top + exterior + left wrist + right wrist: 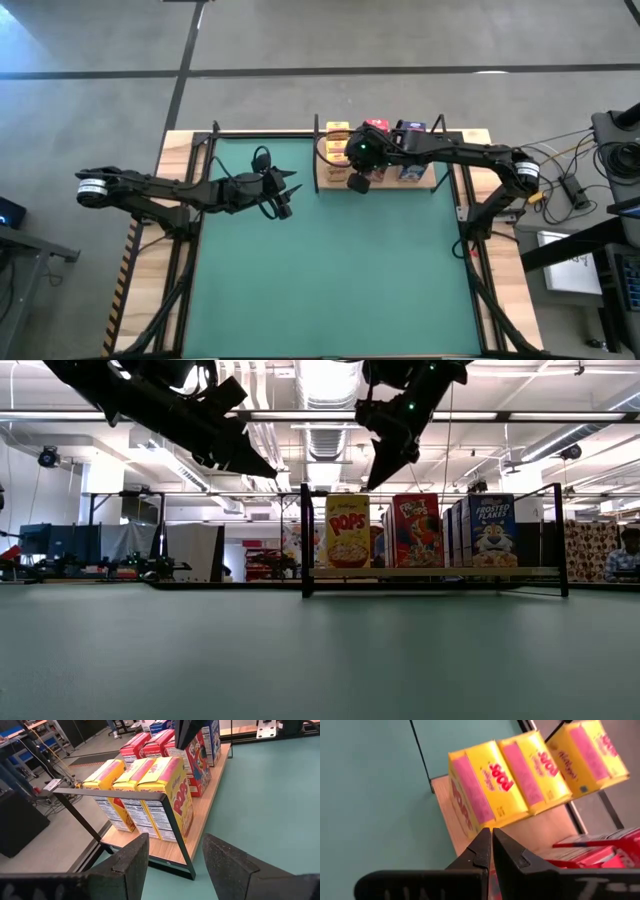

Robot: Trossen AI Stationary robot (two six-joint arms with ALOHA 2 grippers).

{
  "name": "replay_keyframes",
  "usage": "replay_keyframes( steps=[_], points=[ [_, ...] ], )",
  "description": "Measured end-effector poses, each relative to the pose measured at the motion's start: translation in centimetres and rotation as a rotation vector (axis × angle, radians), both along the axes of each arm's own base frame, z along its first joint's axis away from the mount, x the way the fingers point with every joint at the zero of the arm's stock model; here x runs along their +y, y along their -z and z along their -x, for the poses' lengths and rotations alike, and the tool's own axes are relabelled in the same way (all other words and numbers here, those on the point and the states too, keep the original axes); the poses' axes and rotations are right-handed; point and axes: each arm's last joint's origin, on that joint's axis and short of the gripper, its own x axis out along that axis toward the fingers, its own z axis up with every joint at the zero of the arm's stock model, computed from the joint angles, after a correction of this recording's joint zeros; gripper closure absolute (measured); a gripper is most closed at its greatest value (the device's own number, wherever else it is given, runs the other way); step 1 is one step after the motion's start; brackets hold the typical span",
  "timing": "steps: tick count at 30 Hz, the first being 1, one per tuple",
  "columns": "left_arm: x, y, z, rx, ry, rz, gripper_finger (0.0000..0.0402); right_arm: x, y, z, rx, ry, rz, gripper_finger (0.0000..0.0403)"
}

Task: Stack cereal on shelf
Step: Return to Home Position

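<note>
A green mat [330,270] covers the wooden bench [180,150] beneath the left pincer [288,195] and the right pincer [358,182], with grey concrete floor [400,40] beyond them. Black-and-yellow striped tape [128,260] marks the bench edge well outside the left pincer. Loose cables [570,160] and a white sheet [570,272] lie off the bench, well outside the right pincer. Seen level, silver ceiling ducts [325,390] run above and behind both pincers, and a person [627,555] shows far behind the right pincer.
</note>
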Motion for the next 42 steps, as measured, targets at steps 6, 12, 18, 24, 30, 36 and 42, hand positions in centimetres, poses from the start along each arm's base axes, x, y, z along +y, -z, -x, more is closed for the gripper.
replay_keyframes(
  steps=[6, 12, 18, 24, 30, 36, 42],
  points=[
    [0.0, 0.0, 0.0, 0.0, 0.0, 0.0, 0.0233, 0.2, -1.0, 0.4, -0.019, -0.038, 0.031, 0.0394],
    [-0.1, 0.1, 0.0, 0.004, 0.05, 0.025, 0.0233, 2.1, -1.5, 1.5, -0.105, -0.15, 0.05, 0.0394],
    [-0.4, 0.1, -0.1, 0.004, 0.133, 0.053, 0.0233, 4.3, -0.1, 4.0, -0.222, -0.251, 0.062, 0.0394],
    [-0.5, 0.0, 0.2, 0.028, 0.17, 0.04, 0.0233, 5.3, 2.2, 7.8, -0.352, -0.254, 0.11, 0.0394],
    [-0.6, -0.5, 1.1, 0.057, 0.187, 0.015, 0.0233, 6.4, 3.4, 11.6, -0.462, -0.293, 0.118, 0.0394],
    [-0.9, -0.2, 3.3, -0.018, 0.248, -0.01, 0.0233, 7.4, 3.7, 15.0, -0.575, -0.33, 0.113, 0.0394],
    [-1.2, 0.6, 6.1, -0.173, 0.235, 0.015, 0.0233, 8.1, 4.5, 17.9, -0.669, -0.342, 0.118, 0.0394]
  ],
)
